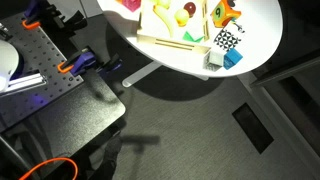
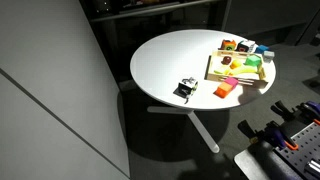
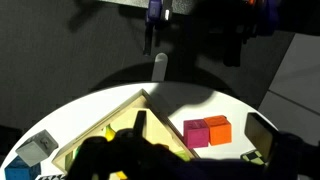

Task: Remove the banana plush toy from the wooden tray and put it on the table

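White round table (image 2: pixel 170 60) | banana plush toy (image 1: pixel 162 15) in wooden tray (image 1: pixel 166 41) | tool (image 3: pixel 185 165) blurred, opening cannot be told

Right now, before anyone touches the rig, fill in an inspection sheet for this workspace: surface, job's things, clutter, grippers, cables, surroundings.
Surface: round white table, tray and toys toward one edge.
Job's things: banana plush toy lying in the wooden tray, not yet moved.
Clutter: checkered block and blue cube beside the tray; pink and orange cubes on the table.
Grippers: gripper a dark blur in the wrist view; jaws unreadable.
Cables: orange cable looping near the grey perforated bench.
Surroundings: dark floor.
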{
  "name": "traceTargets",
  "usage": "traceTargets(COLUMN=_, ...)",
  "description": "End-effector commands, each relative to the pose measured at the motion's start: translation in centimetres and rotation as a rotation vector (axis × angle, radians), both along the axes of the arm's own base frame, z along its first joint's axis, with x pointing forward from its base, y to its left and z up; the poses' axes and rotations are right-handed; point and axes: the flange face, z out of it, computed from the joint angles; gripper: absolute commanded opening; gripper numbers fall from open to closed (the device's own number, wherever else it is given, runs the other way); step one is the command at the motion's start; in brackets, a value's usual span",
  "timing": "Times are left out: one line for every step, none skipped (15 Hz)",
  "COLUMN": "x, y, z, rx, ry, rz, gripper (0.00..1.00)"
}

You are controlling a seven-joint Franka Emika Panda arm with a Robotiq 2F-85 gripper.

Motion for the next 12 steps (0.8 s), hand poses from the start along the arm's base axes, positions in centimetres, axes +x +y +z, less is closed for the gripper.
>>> traceTargets(x=0.0, y=0.0, z=0.0, rx=0.000, ry=0.001, rz=0.000, gripper=1.00)
traceTargets(x=0.0, y=0.0, z=0.0, rx=0.000, ry=0.001, rz=0.000, gripper=1.00)
traceTargets(x=0.0, y=0.0, z=0.0, rx=0.000, ry=0.001, rz=0.000, gripper=1.00)
traceTargets(x=0.0, y=0.0, z=0.0, rx=0.000, ry=0.001, rz=0.000, gripper=1.00)
traceTargets(x=0.3, y=-0.1, z=0.0, rx=-0.002, ry=-0.002, rz=-0.008, gripper=1.00)
traceTargets(x=0.8, y=-0.3, z=0.0, rx=0.000, ry=-0.007, rz=-0.017, gripper=1.00)
traceTargets(x=1.0, y=-0.4, z=0.0, rx=0.000, ry=-0.011, rz=-0.022, gripper=1.00)
traceTargets(x=1.5, y=-0.6, z=-0.1, rx=-0.003, ry=-0.019, rz=-0.029, gripper=1.00)
traceTargets(x=2.0, y=-0.8, z=-0.2, rx=-0.005, ry=-0.027, rz=-0.031, gripper=1.00)
traceTargets(x=2.6, y=-1.0, z=-0.3, rx=-0.008, ry=-0.038, rz=-0.034, gripper=1.00)
traceTargets(x=3.1, y=-1.1, z=-0.4, rx=-0.012, ry=-0.050, rz=-0.038, gripper=1.00)
traceTargets(x=3.7, y=-1.3, z=-0.6, rx=-0.014, ry=-0.060, rz=-0.039, gripper=1.00)
